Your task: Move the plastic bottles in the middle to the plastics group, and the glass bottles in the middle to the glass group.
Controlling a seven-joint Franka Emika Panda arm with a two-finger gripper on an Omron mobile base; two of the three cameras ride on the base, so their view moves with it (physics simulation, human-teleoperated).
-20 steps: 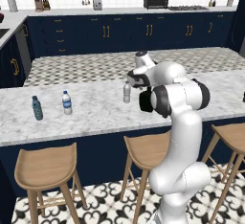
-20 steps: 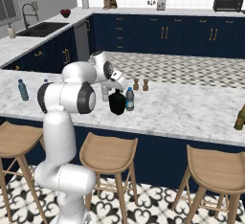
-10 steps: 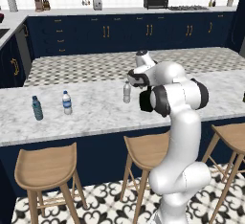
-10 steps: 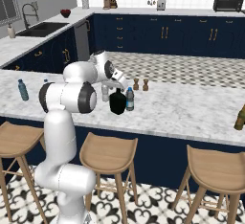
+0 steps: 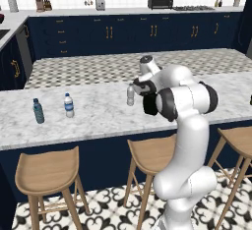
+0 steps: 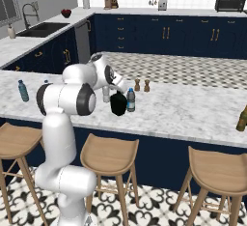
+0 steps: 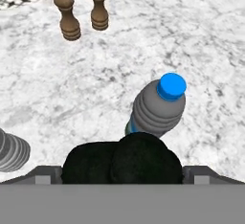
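Hovering open gripper (image 7: 122, 182) directly above black bottle (image 7: 123, 158).

No legible text, brand, number or sign anywhere. Blue label on dark water bottle (image 7: 155, 108) partly hidden behind squat black bottle (image 7: 123, 160): no lettering resolvable. Label on clear blue-capped bottle (image 5: 69, 105) in plastics group: blue band, too small to read. Teal bottle (image 5: 38, 111): no markings discernible. Clear greyish bottle (image 5: 130, 95): pale label, unreadable.
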